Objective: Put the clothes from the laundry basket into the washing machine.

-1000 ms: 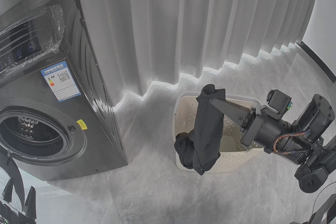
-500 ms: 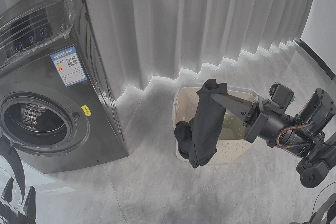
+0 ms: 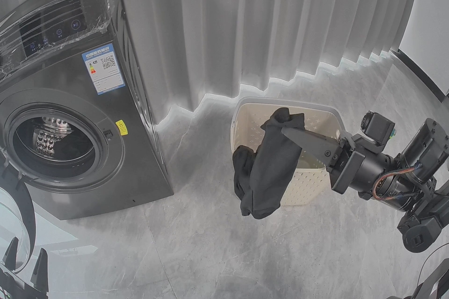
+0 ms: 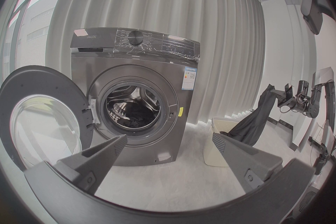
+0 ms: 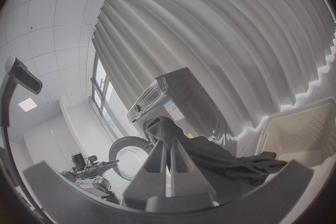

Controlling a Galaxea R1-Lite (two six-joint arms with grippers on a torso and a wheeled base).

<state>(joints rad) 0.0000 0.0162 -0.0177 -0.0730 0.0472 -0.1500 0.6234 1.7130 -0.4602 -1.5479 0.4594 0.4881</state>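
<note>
A black garment (image 3: 269,169) hangs from my right gripper (image 3: 286,131), which is shut on its top end. The cloth droops over the front-left rim of the cream laundry basket (image 3: 308,185) and down its outer wall. In the right wrist view the gripper (image 5: 167,142) pinches the garment (image 5: 210,158) above the basket (image 5: 301,130). The grey washing machine (image 3: 135,164) stands at the left, its round door (image 4: 38,119) swung open and dark clothes (image 4: 134,121) in the drum. My left gripper (image 4: 168,137) is open and holds nothing, low before the machine.
White curtains (image 3: 262,15) hang behind the machine and the basket. Bare grey floor (image 3: 201,239) lies between the machine and the basket. The open door (image 3: 14,216) juts out at the lower left near my left gripper (image 3: 25,260).
The whole head view has shifted, so the camera moved. My right gripper, still shut on the black garment, has drawn it slightly away from the curtain, toward the basket's front.
</note>
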